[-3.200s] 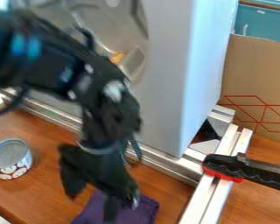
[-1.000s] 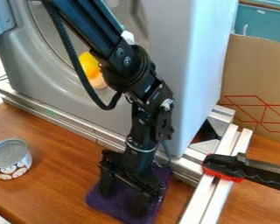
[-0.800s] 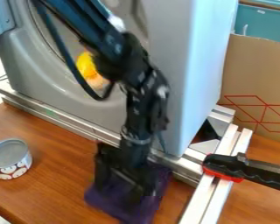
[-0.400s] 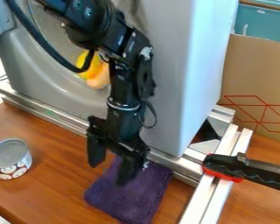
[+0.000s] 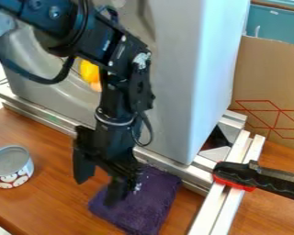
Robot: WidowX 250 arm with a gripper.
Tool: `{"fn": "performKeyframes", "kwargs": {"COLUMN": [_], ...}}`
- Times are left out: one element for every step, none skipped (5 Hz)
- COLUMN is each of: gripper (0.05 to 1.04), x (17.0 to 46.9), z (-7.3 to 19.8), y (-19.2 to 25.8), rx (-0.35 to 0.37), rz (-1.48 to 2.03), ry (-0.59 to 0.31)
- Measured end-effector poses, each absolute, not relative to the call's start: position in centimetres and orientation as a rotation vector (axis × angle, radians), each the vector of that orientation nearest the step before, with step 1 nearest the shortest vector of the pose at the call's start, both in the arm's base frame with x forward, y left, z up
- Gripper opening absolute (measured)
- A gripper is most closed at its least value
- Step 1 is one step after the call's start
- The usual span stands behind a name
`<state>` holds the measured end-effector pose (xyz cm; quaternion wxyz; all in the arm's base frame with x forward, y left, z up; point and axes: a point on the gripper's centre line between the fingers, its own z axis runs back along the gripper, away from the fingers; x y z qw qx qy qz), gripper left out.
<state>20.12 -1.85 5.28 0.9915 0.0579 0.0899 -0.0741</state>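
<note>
Purple cloth (image 5: 146,202) is at the lower centre of your camera view, lying on the wood table (image 5: 48,190), approx. flat w/ a slightly uneven outline; its upper edge sits at or just beside the metal rail (image 5: 42,117). Gripper (image 5: 99,187) status: your pincer is spread, w/ a clear gap between the two fingers and nothing visibly pinched. Note the gripper pos.: it hangs from the arm over the cloth's L side as you view it. One finger overlaps the cloth in your view, the other is over bare wood; you cannot confirm contact w/ the cloth from this angle. Ref. the surroundings: well apart from the gripper, at your view's L edge, you have an upright can (image 5: 11,167) w/ a grey top and a red-and-white patterned side. Behind the arm, the grey moulded unit (image 5: 168,92) stands on end, w/ the rail along its foot; a yellow item (image 5: 88,71) shows in its recess, partly hidden by the arm. To the R of the cloth, pale metal bars (image 5: 218,209) run toward the bottom of your view, w/ a black-and-red clamp (image 5: 254,176) across them. Beyond, at upper R, see the cardboard box (image 5: 266,75) w/ red lines, and a teal bin (image 5: 278,25) behind it.
</note>
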Motion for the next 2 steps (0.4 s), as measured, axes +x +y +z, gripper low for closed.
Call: {"fn": "performKeyframes", "kwargs": {"gripper": [1.0, 1.0], "x": [19.5, 19.1], "z": [6.3, 7.4], "y": [-1.6, -1.3], "rx": [0.161, 0.162], "rz": [-0.138, -0.123], "ry": [0.134, 0.097]}}
